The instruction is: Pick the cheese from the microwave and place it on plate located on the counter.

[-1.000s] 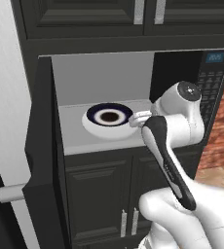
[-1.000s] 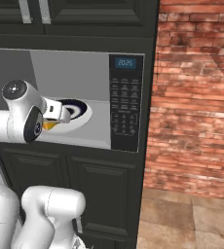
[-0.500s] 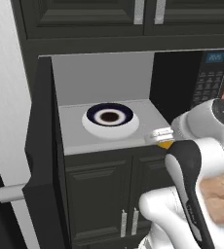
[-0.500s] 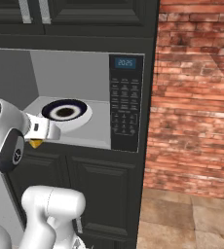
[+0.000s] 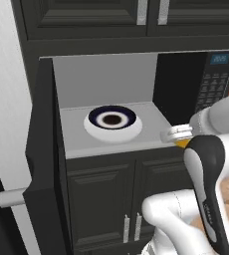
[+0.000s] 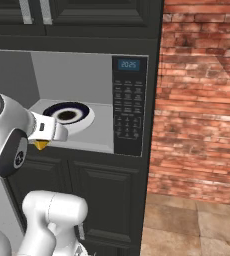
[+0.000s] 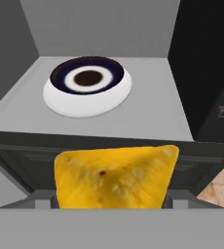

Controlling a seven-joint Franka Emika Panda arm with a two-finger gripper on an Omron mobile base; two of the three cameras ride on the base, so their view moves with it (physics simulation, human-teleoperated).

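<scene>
Gripper (image 6: 43, 142) of mine is squeezing the cheese (image 7: 115, 176) just outside the microwave (image 5: 193, 87), so next I must carry it to the plate on the counter.

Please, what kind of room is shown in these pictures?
Most likely a kitchen: a black microwave with a light grey inside built in between dark panelled cabinets, a white dish with a dark navy centre inside it, and a red brick wall beside.
</scene>
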